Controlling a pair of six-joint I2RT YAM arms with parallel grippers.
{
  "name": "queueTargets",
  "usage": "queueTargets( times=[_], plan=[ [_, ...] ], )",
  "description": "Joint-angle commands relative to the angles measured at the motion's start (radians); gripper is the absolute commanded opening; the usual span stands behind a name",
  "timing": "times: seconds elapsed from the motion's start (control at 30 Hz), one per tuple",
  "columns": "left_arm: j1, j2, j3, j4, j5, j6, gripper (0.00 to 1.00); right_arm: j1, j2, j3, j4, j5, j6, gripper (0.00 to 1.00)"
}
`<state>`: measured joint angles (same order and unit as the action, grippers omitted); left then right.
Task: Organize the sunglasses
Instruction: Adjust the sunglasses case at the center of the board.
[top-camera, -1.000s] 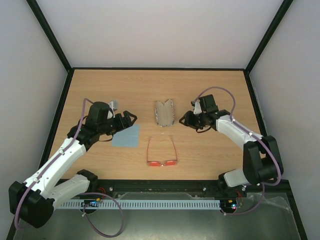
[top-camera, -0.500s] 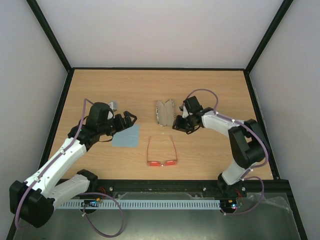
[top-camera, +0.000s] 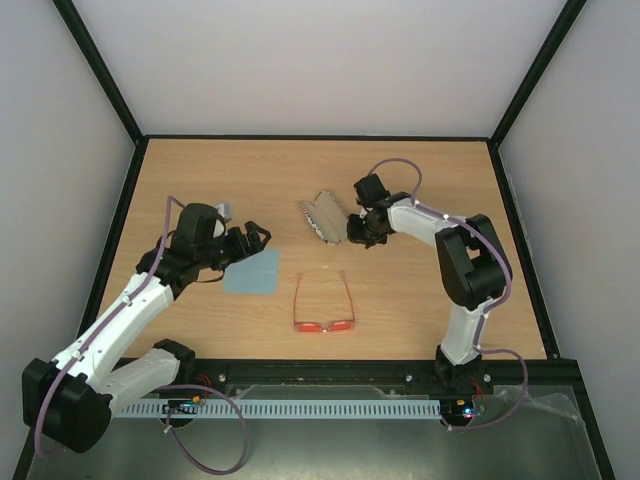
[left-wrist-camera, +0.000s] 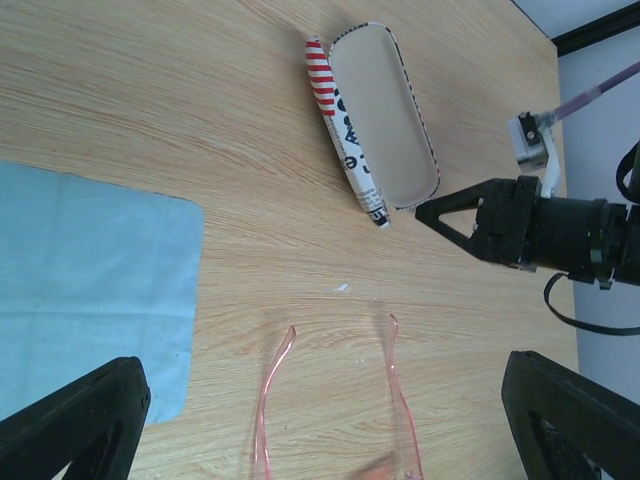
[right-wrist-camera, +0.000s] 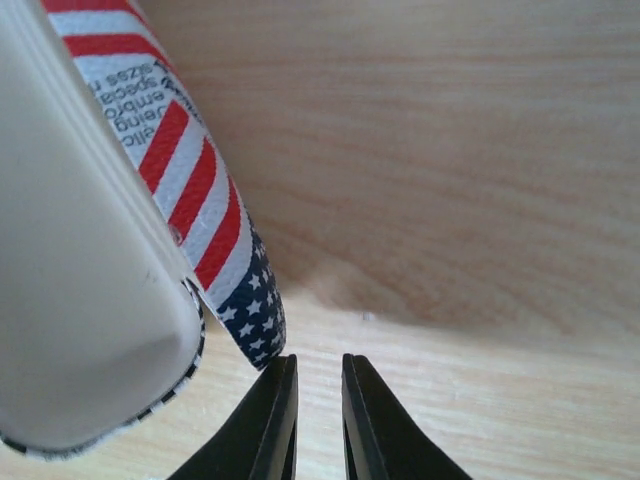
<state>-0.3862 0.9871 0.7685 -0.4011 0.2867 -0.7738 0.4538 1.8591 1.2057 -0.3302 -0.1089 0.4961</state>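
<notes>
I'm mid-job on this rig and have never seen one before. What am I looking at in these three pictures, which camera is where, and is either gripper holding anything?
These are two white robot arms bolted at the table's near edge, each ending in a two-finger gripper. The wide picture comes from a fixed camera above and behind them. The other two come from cameras on the wrists, looking past each arm's own fingers.

On the wooden table lie the red sunglasses, unfolded, with a light-blue cloth to their left and an open flag-patterned case farther back.

The left gripper is wide open near the cloth and holds nothing. The right gripper is almost closed on nothing, its tips right beside the case's end. I cannot tell whether they touch it.
</notes>
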Motion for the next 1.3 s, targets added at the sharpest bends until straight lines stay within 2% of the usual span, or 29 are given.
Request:
queueTargets(
  times=[0.0,0.3,0.63,0.93,1.0,1.17,1.27],
  plan=[
    [0.01,0.008,0.02,-0.03,0.0,0.019,0.99,-0.001,0.053,0.086,-0.08,0.079,-0.03,0.16],
    [0.013,0.003,0.029,-0.043,-0.003,0.021,1.0,-0.052,0.175,0.269,-0.126,0.102,-0.052,0.18],
    [0.013,-0.007,0.036,-0.065,-0.014,0.024,1.0,-0.09,0.279,0.454,-0.16,0.061,-0.089,0.22],
    [0.035,0.003,0.05,-0.085,-0.041,0.041,1.0,-0.092,0.08,0.294,-0.135,0.086,-0.088,0.25],
    [0.054,0.01,0.053,-0.085,-0.041,0.046,1.0,-0.091,0.037,0.249,-0.134,0.052,-0.079,0.29],
    [0.16,0.028,0.051,-0.097,-0.051,0.062,0.99,-0.027,-0.155,0.094,-0.086,-0.009,-0.054,0.58],
    [0.227,0.043,0.051,-0.095,-0.072,0.075,1.0,0.033,-0.245,0.045,-0.084,-0.045,-0.032,0.69]
  ],
)
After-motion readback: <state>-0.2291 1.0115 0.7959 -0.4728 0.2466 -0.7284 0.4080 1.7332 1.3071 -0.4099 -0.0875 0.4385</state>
